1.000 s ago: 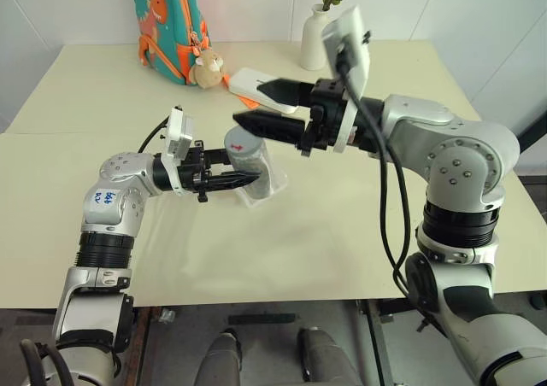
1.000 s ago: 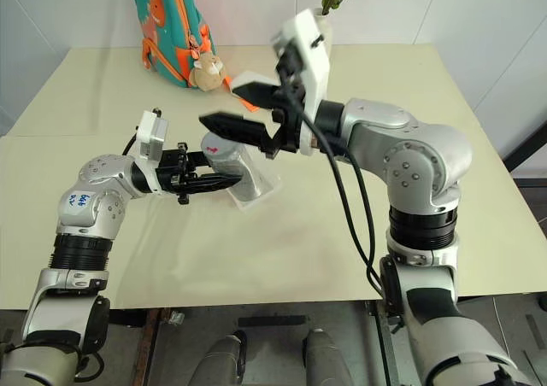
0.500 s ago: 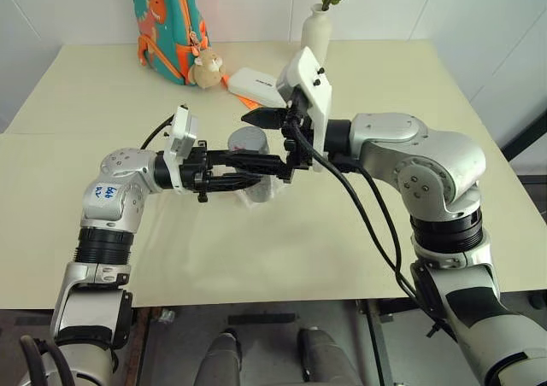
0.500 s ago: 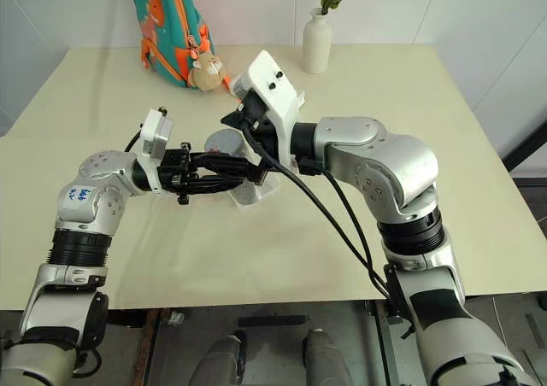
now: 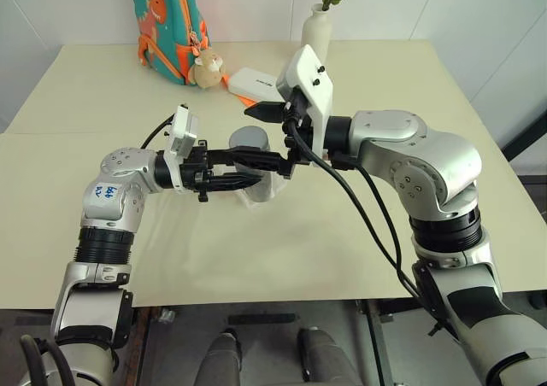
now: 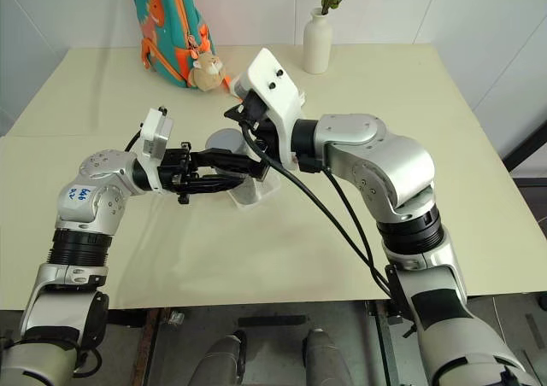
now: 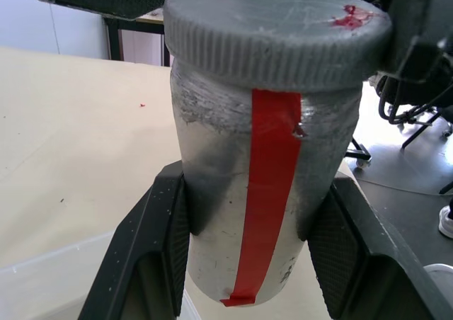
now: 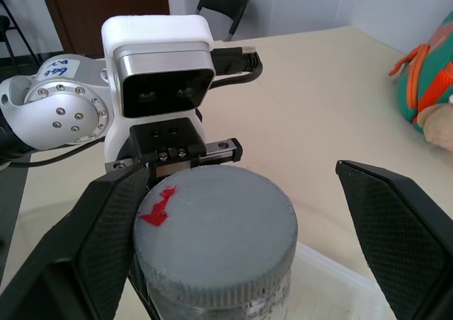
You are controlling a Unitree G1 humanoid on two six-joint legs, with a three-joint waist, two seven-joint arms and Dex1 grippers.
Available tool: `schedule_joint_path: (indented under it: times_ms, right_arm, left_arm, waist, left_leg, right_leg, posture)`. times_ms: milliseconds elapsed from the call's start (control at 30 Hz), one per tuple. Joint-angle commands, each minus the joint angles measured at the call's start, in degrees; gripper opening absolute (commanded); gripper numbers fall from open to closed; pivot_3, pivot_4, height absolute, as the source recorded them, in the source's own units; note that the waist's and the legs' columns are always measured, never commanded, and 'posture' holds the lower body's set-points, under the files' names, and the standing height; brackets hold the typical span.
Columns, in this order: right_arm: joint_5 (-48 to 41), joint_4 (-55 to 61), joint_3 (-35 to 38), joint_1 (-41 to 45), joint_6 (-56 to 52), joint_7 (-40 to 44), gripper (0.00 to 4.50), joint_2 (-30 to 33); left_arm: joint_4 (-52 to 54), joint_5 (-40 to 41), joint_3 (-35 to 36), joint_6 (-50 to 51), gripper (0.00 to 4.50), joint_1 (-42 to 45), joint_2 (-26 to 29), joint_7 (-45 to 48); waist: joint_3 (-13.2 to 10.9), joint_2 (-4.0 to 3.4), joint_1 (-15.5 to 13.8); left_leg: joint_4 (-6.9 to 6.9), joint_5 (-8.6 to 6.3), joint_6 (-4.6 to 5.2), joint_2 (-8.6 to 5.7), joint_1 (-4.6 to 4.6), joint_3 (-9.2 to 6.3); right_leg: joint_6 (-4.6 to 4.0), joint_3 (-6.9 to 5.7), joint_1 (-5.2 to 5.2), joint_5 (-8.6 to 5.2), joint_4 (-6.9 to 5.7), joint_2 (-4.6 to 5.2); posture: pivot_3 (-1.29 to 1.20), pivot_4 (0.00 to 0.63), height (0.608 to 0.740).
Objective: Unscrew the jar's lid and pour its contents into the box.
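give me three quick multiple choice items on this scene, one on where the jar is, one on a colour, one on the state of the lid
1. Where is the jar?
A. lying on the table
B. clamped in the left gripper
C. beside the vase

2. What colour is the tape strip down the jar?
A. red
B. blue
C. green

3. What state is the lid in?
A. off, on the table
B. on the jar, open right gripper around it
C. inside the box

Answers:
1 B, the left gripper fingers squeeze the jar.
2 A, the tape strip is red.
3 B, the lid sits on the jar with the right gripper fingers spread either side.
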State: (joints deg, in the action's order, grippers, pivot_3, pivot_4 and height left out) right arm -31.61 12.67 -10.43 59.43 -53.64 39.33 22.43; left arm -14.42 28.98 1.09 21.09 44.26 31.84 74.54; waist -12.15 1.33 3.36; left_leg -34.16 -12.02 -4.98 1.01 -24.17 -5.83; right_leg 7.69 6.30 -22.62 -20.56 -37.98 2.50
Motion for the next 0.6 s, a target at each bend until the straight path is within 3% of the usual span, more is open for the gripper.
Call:
schedule_joint_path:
  times_ms: [33, 333, 500, 600]
  right_arm:
    - [-1.5, 1.7, 4.4, -1.5, 1.9, 3.2, 4.44, 3.1]
    - [-7.4, 1.7, 11.3, -4.8, 1.7, 9.2, 4.44, 9.0]
    - [-13.8, 2.2, 14.8, -4.1, -0.4, 8.1, 4.44, 6.0]
    - [-15.7, 4.3, 13.3, -3.7, -0.5, 7.4, 4.44, 3.2]
  left_arm:
    - [1.7, 0.5, 0.8, -0.6, 1.99, 0.5, 0.1, 0.1]
    - [1.5, 0.6, 1.3, -0.8, 1.99, 0.2, 0.1, -0.2]
    - [1.1, 0.6, 1.4, -1.1, 1.99, 0.3, 0.0, -0.3]
    - [0.8, 0.6, 1.3, -1.2, 1.99, 0.5, -0.2, -0.3]
  waist:
    - [0.0, 0.0, -0.1]
    - [0.0, 0.0, 0.0]
    - [0.0, 0.0, 0.0]
    - [0.0, 0.0, 0.1]
  left_leg:
    - [0.0, 0.0, 0.0, 0.0, 0.0, 0.0]
    - [0.0, 0.0, 0.0, 0.0, 0.0, 0.0]
    - [-0.01, 0.0, 0.0, 0.0, 0.0, 0.01]
    - [0.0, 0.0, 0.0, 0.02, 0.01, 0.0]
  right_leg:
    - [0.0, 0.0, 0.0, 0.0, 0.0, 0.0]
    - [0.0, 0.0, 0.01, 0.0, 0.0, -0.01]
    - [0.0, 0.0, 0.01, 0.0, 0.0, -0.01]
    - [0.0, 0.0, 0.01, 0.0, -0.02, -0.02]
  posture:
    - [0.0, 0.15, 0.74]
    - [0.0, 0.15, 0.74]
    - [0.0, 0.15, 0.74]
    - [0.0, 0.15, 0.74]
